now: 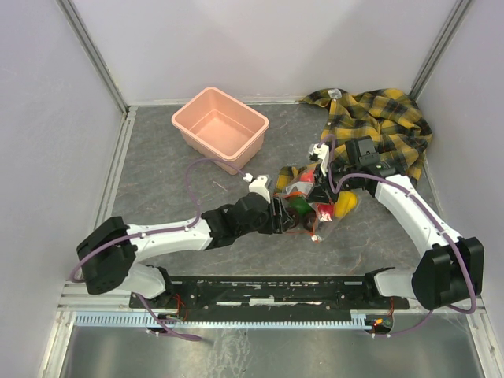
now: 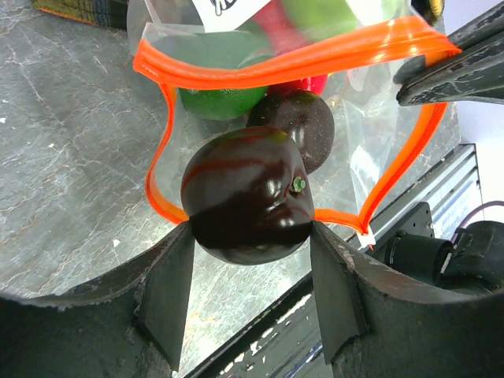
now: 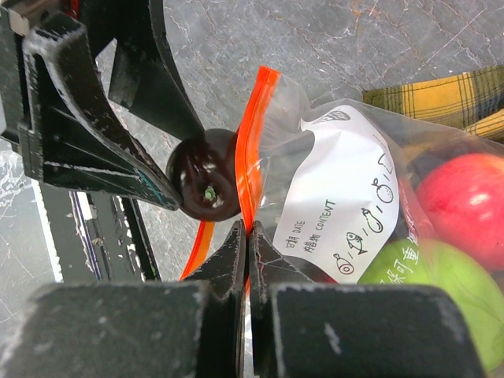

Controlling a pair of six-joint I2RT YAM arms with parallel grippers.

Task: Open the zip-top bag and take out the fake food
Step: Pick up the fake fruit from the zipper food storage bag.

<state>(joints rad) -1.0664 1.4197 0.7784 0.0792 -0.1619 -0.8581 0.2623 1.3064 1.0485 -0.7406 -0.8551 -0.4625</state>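
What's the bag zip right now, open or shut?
Open: on the bag, the orange zip strip gapes in a wide loop, a dark fruit at its mouth.

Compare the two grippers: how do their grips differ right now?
The left gripper has jaws apart around a dark brown fruit; the right gripper has jaws pinched shut on the orange strip of the zip-top bag. The left gripper holds a round solid thing, the right gripper thin plastic. Both are at the bag's open mouth.
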